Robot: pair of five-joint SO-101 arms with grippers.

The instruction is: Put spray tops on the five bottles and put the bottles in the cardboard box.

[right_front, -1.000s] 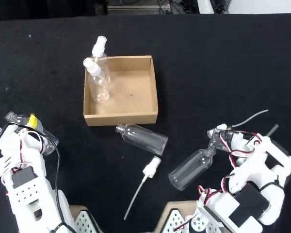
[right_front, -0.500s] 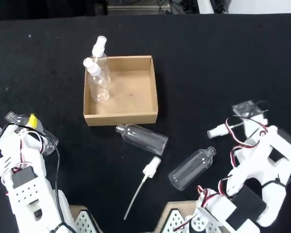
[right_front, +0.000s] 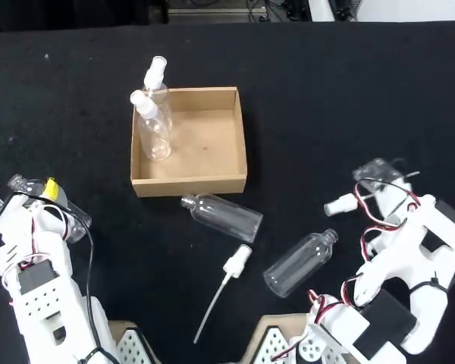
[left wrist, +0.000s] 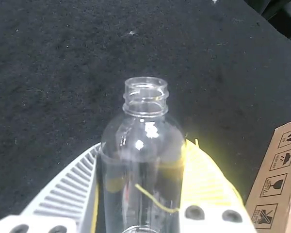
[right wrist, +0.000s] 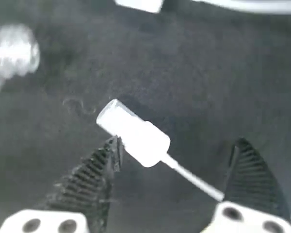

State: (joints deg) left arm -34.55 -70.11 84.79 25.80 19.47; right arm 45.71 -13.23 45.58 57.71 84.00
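My left gripper (right_front: pixel 44 199) is at the table's left near edge, shut on an uncapped clear bottle (left wrist: pixel 143 160) whose open neck (left wrist: pixel 145 91) points away from the wrist. At the right, my right gripper (right_front: pixel 362 191) stands open over a white spray top (right wrist: pixel 133 133) that lies on the black cloth between its fingers (right wrist: pixel 94 179). The same spray top (right_front: pixel 340 205) lies just beyond an uncapped bottle (right_front: pixel 299 263). Another uncapped bottle (right_front: pixel 221 216) lies in front of the cardboard box (right_front: pixel 240 140). A capped bottle (right_front: pixel 153 127) lies inside the box. A second capped one (right_front: pixel 155 80) is at its far left corner.
A loose spray top with a long tube (right_front: pixel 226 279) lies near the front edge between the two arms. A corner of the cardboard box (left wrist: pixel 281 189) shows beside the left gripper. The right gripper's cables (right_front: pixel 387 220) loop close to the lying spray top.
The right gripper has turned and risen a little, and has opened. The spray top now lies on the cloth. The left arm has kept still.
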